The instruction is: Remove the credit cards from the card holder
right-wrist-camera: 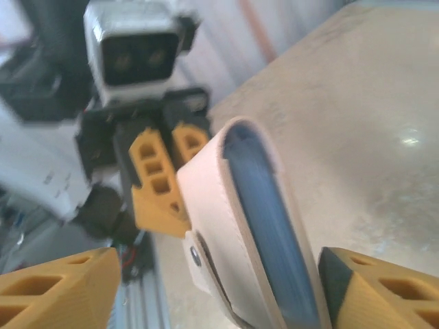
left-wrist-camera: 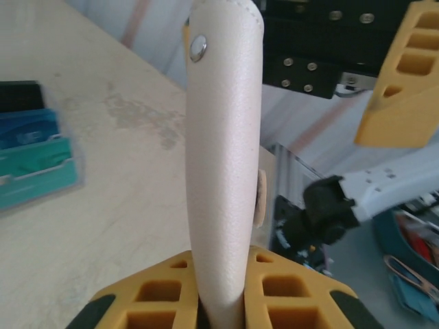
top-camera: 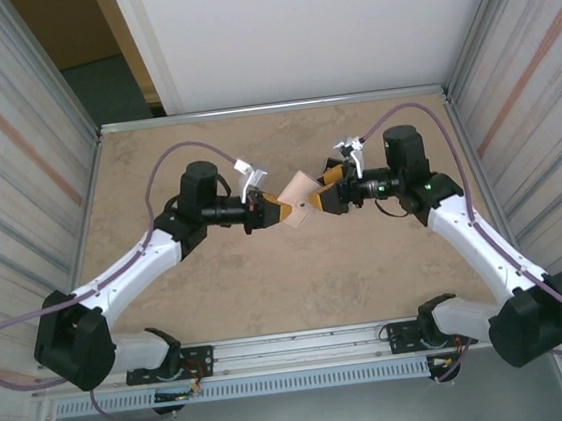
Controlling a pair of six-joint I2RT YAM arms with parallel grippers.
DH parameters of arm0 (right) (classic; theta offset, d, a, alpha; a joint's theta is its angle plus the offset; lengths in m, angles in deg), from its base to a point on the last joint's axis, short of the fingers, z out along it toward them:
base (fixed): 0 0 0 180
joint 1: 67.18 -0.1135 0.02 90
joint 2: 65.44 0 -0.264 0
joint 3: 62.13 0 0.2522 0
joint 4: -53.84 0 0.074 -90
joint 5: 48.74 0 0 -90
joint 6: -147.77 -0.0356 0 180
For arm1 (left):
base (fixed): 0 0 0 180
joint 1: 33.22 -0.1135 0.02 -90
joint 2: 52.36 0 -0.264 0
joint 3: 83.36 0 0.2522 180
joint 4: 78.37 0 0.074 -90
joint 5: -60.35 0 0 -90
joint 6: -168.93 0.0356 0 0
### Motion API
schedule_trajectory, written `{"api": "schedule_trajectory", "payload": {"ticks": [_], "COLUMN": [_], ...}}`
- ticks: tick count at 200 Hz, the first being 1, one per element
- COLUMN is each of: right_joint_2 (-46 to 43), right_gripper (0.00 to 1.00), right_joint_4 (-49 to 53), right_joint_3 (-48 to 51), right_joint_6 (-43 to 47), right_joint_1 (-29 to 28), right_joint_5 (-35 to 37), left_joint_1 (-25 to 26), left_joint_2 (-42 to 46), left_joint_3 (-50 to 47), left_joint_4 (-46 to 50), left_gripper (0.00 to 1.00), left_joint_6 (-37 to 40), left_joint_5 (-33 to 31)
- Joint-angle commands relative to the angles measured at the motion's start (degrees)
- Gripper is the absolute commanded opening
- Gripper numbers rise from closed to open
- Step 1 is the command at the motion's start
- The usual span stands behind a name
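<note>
1. Left claw (left-wrist-camera: 221, 267): narrowed and clamped on the lower edge of the card holder (left-wrist-camera: 223, 151). The holder is pinched between the yellow fingers (left-wrist-camera: 168, 291) and held upright, clear of the worktop (left-wrist-camera: 123, 226).
2. Right claw (right-wrist-camera: 209, 274): spread wide, with one finger on either side of the card holder (right-wrist-camera: 209, 199). One finger is set well apart from it and the other just beside it. Contact at that second finger cannot be told through the blur.
3. Card holder: a tan outer face is presented in the left wrist view, with a metal snap stud (left-wrist-camera: 198, 46) near the top. A pale blue inner face is seen inside the fold in the right wrist view.
4. Top view: the card holder (top-camera: 300, 200) is located over the middle of the worktop (top-camera: 270, 292), between the left claw (top-camera: 279, 209) and the right claw (top-camera: 320, 201), which are pointed at each other.
5. Credit cards (left-wrist-camera: 31, 154): black, blue and teal, laid overlapping on the worktop, well apart from the card holder.
</note>
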Motion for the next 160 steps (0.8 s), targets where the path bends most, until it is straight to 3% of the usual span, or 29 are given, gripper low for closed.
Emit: {"api": "schedule_trajectory", "payload": {"ticks": [1, 24, 58, 111, 160], "right_joint_2": [-3.52, -4.81, -3.25, 5.08, 8.43], "right_gripper": [0.87, 0.97, 0.99, 0.94, 0.82], "right_joint_4": [-15.86, -26.13, -30.76, -43.81, -46.07], "right_joint_3": [4.91, 10.13, 12.98, 13.27, 10.70], "right_joint_6": [-19.91, -30.28, -34.74, -38.38, -37.16], "right_joint_1": [-1.80, -5.69, -9.54, -10.57, -12.09], "right_joint_5": [14.46, 23.72, 33.77, 28.04, 24.27], "left_joint_1": [0.23, 1.06, 1.14, 1.29, 1.30], "left_joint_2": [4.64, 6.25, 6.35, 5.05, 3.84], "left_joint_3": [-4.24, -7.77, -9.60, -9.85, -10.30], "left_joint_4": [-12.65, -17.18, -21.71, -22.50, -23.91], "left_gripper": [0.00, 0.00, 0.00, 0.00, 0.00], "left_joint_6": [-6.38, -8.47, -11.94, -14.26, -16.32], "left_joint_5": [-10.28, -15.66, -17.49, -16.16, -17.71]}}
